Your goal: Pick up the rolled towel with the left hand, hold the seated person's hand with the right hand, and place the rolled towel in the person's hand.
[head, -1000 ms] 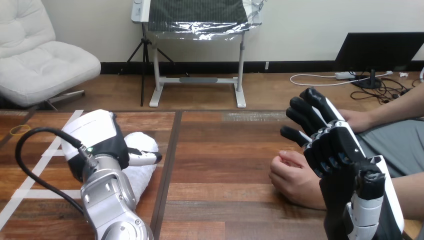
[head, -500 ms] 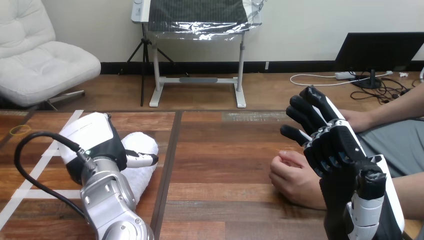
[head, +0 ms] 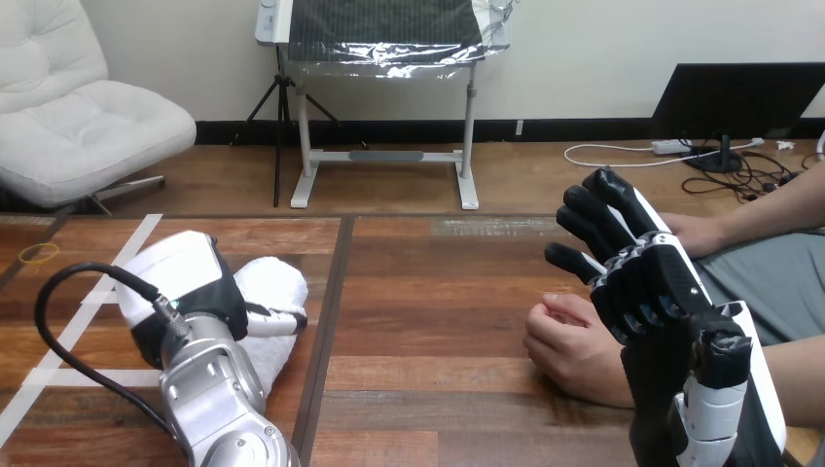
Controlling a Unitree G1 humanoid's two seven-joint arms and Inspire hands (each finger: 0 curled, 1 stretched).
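Note:
The rolled towel (head: pixel 275 284) is white and lies on the wooden table (head: pixel 438 292) at the left. My left hand (head: pixel 185 277) sits over the towel's left part and hides it, with the back of the hand facing up. My right hand (head: pixel 637 277) is raised at the right, open, its fingers straight and pointing up and to the left. The person's hand (head: pixel 569 345) rests on the table, loosely curled, just left of and below my right hand. I see no grip between the two.
Another hand of the person (head: pixel 693 232) lies farther back, behind my right hand's fingers, and a forearm (head: pixel 793 375) crosses the right edge. White tape lines (head: pixel 83 316) and a small yellow ring (head: pixel 39 252) mark the table's left part.
My left hand has shifted a little left and lower on the towel. The right hand and the person's hand have not moved.

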